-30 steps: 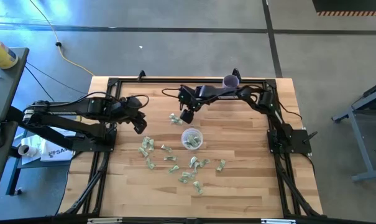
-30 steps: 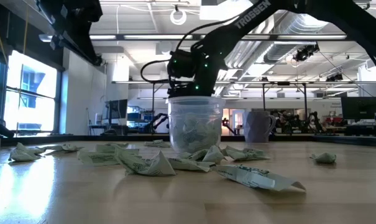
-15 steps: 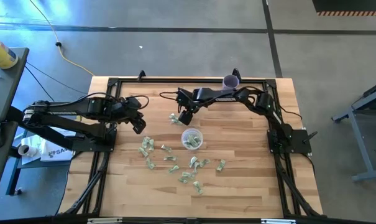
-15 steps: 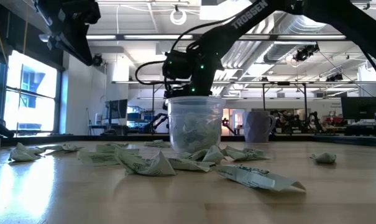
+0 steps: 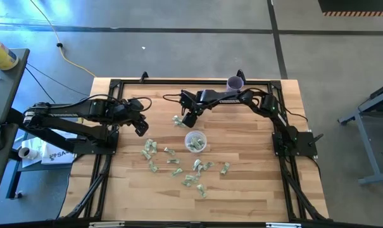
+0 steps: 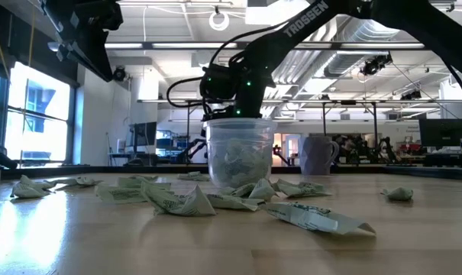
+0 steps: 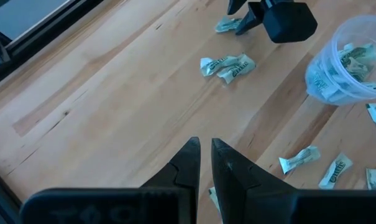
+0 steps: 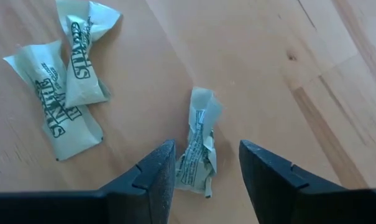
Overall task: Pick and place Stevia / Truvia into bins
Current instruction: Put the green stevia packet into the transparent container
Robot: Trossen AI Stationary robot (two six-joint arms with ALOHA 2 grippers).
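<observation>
Several crumpled pale green and white Stevia packets (image 5: 191,171) lie loose on the wooden table, most of them near the front of the clear plastic cup (image 5: 195,140), which holds more packets. My right gripper (image 8: 206,163) is open and points steeply down just behind and left of the cup. Its fingers stand on either side of one crumpled packet (image 8: 199,146) lying flat on the wood; I cannot tell whether they touch it. Two more packets (image 8: 69,93) lie beside it. My left gripper (image 7: 204,152) hangs nearly shut above the table's left side.
A purple cup (image 5: 235,83) stands at the table's far edge, behind my right arm. A black frame (image 5: 109,126) borders the table. Bare wood lies between my left gripper (image 5: 142,130) and the packets, and along the right side.
</observation>
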